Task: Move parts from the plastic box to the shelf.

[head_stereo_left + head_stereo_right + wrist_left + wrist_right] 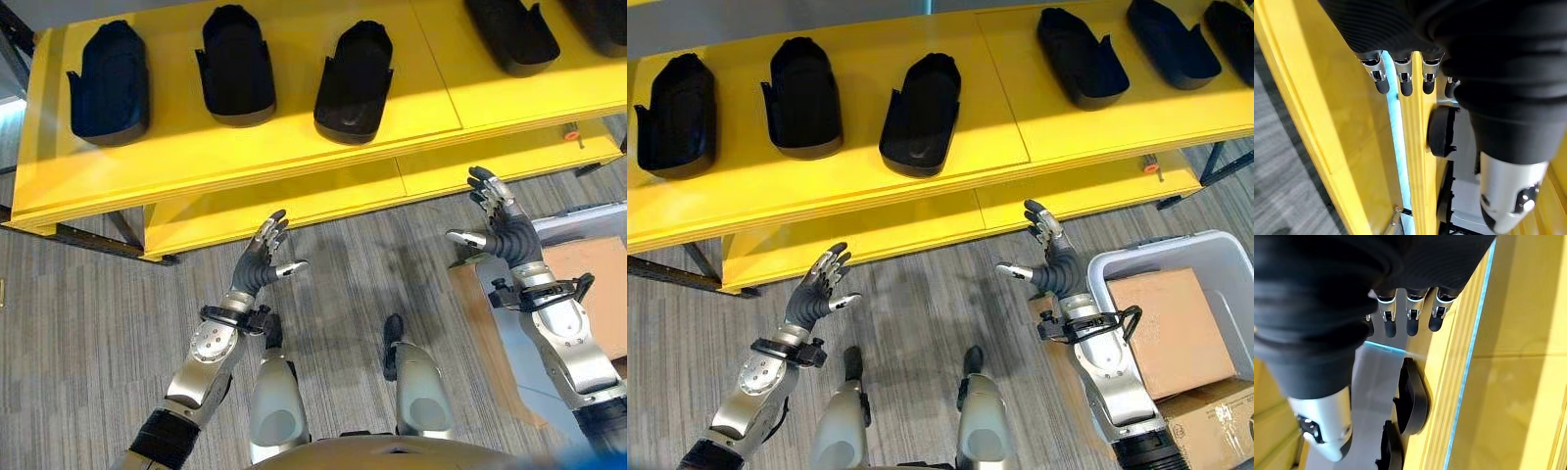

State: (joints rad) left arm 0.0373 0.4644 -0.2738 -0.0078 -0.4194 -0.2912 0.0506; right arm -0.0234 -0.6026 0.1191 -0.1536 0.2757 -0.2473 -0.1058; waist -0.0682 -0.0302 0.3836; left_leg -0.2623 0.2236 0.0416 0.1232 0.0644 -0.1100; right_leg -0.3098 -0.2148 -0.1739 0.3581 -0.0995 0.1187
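Note:
Several black moulded parts lie in a row on the top board of the yellow shelf (294,157), among them one at the left (110,83), one beside it (235,67) and a middle one (921,113). The pale plastic box (1176,243) stands on the floor at my right, with a brown cardboard sheet (1171,328) inside. My left hand (263,257) and right hand (500,220) are both raised in front of the shelf's lower edge, fingers straight, open and holding nothing. The right hand hovers beside the box's far left corner.
A lower yellow board (921,230) juts out under the top one, carrying a small red-tipped item (1151,166) near its right end. A cardboard carton (1215,421) sits by the box. Dark shelf legs (93,240) stand at the left on grey carpet.

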